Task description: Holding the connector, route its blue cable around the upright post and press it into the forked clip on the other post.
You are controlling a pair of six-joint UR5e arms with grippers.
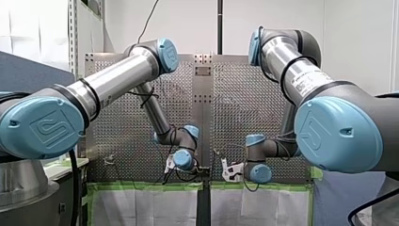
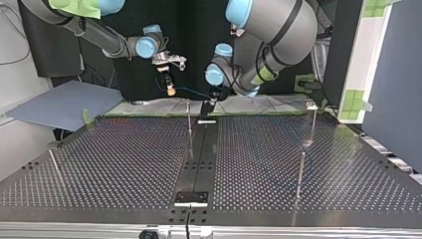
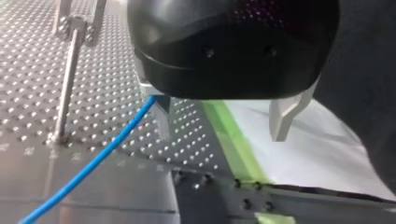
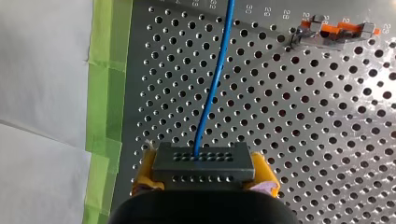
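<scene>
**Right gripper.** My right gripper (image 4: pixel 204 181) is clamped on the dark connector (image 4: pixel 204 163), with one yellow pad (image 4: pixel 267 175) showing at each side of the block. The blue cable (image 4: pixel 212 88) leaves the connector face and runs straight ahead over the perforated table (image 4: pixel 280 140). A metal-and-orange fitting (image 4: pixel 337 31) sits ahead and to one side, well apart from the cable.

**Left gripper.** My left gripper (image 3: pixel 224 123) stands wide. Its metal fingers (image 3: pixel 284 116) are apart and nothing shows between them. The cable passes close beside one finger, but contact cannot be told. A forked-top post (image 3: pixel 65 93) stands near the cable without touching it.

**Edges and room.** Both grippers hang at the table's far edge in the top view, above the green tape (image 4: pixel 105 70) and white sheet (image 4: pixel 42 70). The plate nearer that camera lies open.

**Count.**
- Connectors: one.
- Cables: one.
- Posts in the top view: four, namely the centre post (image 2: pixel 189 119), far-right post (image 2: pixel 313 124), near-right post (image 2: pixel 300 174) and leaning left post (image 2: pixel 53 163).
</scene>
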